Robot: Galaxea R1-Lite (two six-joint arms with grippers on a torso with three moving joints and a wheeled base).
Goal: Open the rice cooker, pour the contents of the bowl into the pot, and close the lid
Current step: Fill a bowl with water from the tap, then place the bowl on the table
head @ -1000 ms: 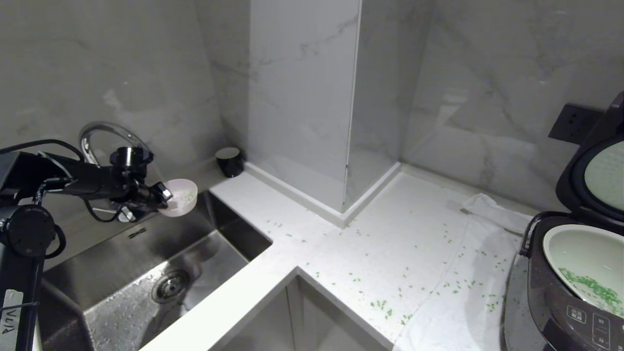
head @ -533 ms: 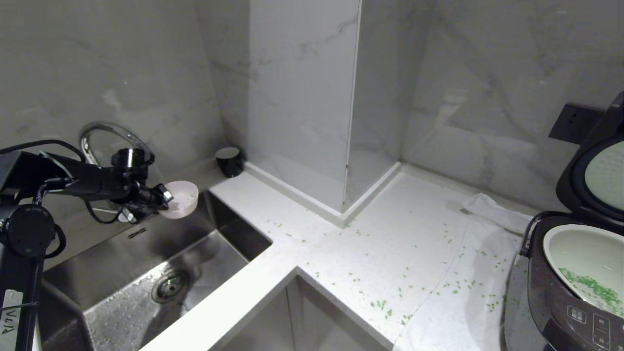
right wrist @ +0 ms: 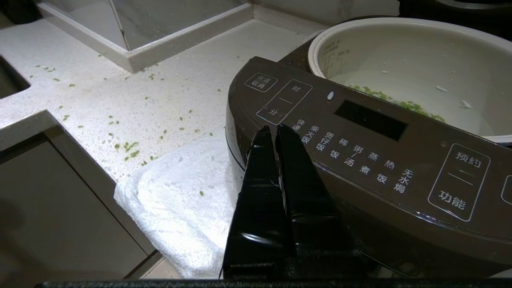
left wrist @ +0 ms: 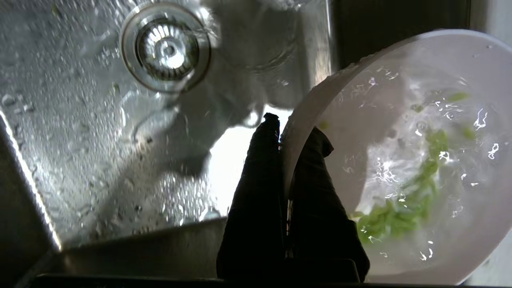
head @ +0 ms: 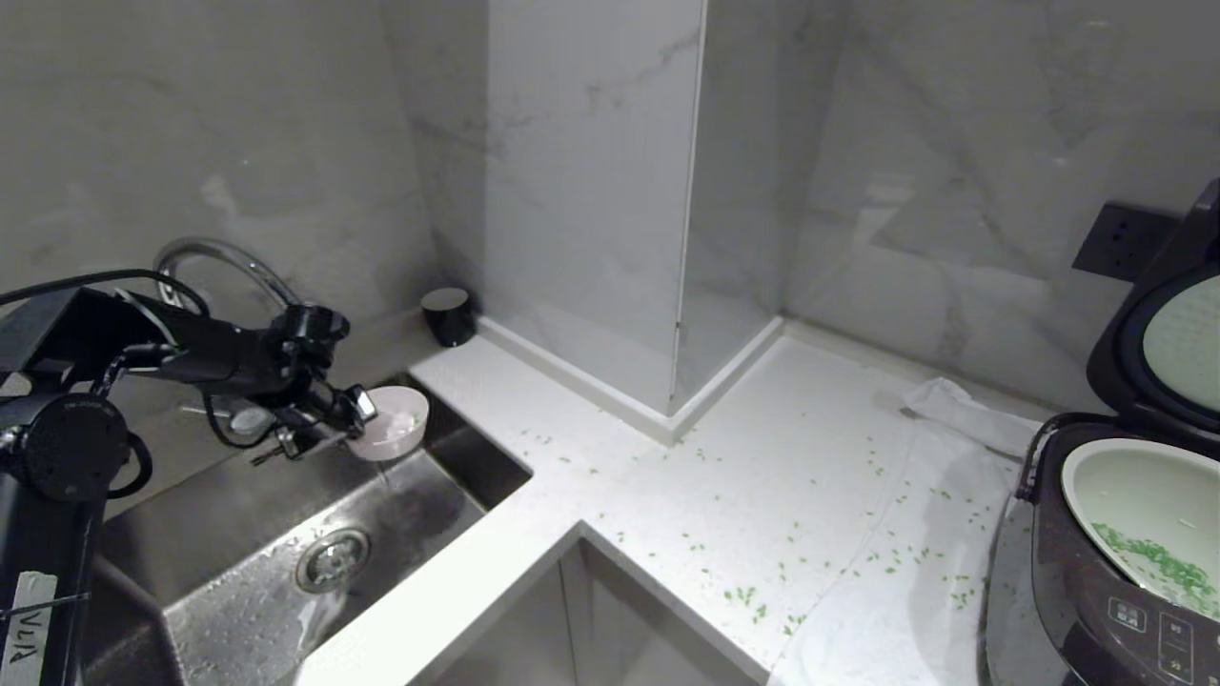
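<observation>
At far left, the left gripper (head: 367, 424) is pinching the rim of the small pink bowl (head: 396, 433) over the steel sink (head: 286, 534). Only the left wrist view is showing the contents (left wrist: 404, 208), green bits in water. The white table (head: 762, 495) is speckled green. At right, the rice cooker (head: 1096, 591) is sitting open, the right gripper (right wrist: 276, 130) closed before its panel.
</observation>
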